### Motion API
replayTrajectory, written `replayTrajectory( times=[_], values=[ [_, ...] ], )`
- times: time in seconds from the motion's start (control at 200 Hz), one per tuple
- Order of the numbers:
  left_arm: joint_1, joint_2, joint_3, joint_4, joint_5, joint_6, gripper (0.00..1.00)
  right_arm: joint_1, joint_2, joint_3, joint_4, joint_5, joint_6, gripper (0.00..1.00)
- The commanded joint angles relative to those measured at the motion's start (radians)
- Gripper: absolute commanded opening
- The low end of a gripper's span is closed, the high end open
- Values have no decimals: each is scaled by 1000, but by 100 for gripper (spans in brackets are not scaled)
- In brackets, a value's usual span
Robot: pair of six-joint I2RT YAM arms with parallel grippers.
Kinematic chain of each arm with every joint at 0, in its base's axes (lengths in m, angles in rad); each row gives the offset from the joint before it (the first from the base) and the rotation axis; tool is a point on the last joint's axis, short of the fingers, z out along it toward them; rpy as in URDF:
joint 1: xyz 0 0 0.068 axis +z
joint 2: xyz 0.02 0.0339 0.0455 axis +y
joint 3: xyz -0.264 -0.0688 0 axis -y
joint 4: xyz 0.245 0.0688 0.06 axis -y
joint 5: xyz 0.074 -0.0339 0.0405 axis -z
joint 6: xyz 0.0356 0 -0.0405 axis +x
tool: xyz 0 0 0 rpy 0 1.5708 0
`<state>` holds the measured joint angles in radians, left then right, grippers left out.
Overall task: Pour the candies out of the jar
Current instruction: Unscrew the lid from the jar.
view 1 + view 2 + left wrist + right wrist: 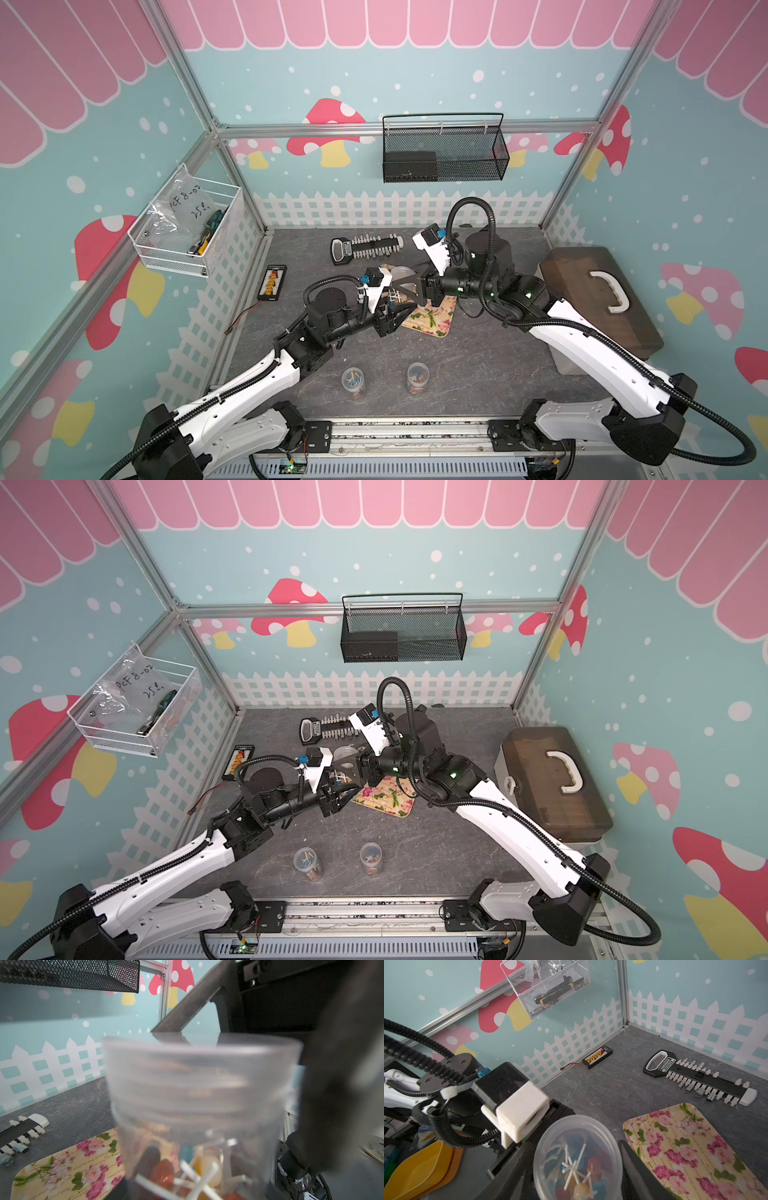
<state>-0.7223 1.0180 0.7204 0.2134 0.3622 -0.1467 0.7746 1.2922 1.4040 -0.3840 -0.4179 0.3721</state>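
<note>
Above the table, my left gripper point(390, 311) is shut on the body of a clear plastic jar point(197, 1105). The candies point(577, 1169) lie inside it. They are small lollipops with red, blue, yellow and dark heads on white sticks. A translucent lid point(577, 1124) caps the jar. My right gripper point(577, 1147) reaches in from the right, with one black finger against each side of the lid. In both top views the two grippers meet over the left edge of a floral tray point(432, 320).
Two more small jars point(352, 380) point(417, 376) stand near the front edge. A socket holder point(365, 247) lies at the back and a charger board point(272, 282) at the left. A brown case point(598, 299) stands at the right.
</note>
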Motion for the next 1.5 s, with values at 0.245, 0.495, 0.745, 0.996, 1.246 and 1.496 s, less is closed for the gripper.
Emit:
replayTrajectory(
  times=[0.245, 0.495, 0.745, 0.996, 1.246, 1.496],
  values=[
    [3, 7, 8, 20, 11, -5, 36, 9, 35, 61, 4, 36, -19, 48],
    [2, 5, 5, 29, 11, -7, 36, 7, 58, 88, 1, 45, -34, 37],
    [2, -5, 19, -8, 66, -20, 36, -76, 43, 115, -15, -146, -165, 31],
    [3, 7, 79, -92, 193, -25, 35, -113, -4, 111, -14, -623, -511, 35],
    [3, -5, 78, -83, 176, -17, 36, -127, 12, 117, -39, -608, -499, 42],
    [3, -17, 43, -15, 98, -16, 36, -128, -97, 74, -24, -383, -344, 70]
  ],
)
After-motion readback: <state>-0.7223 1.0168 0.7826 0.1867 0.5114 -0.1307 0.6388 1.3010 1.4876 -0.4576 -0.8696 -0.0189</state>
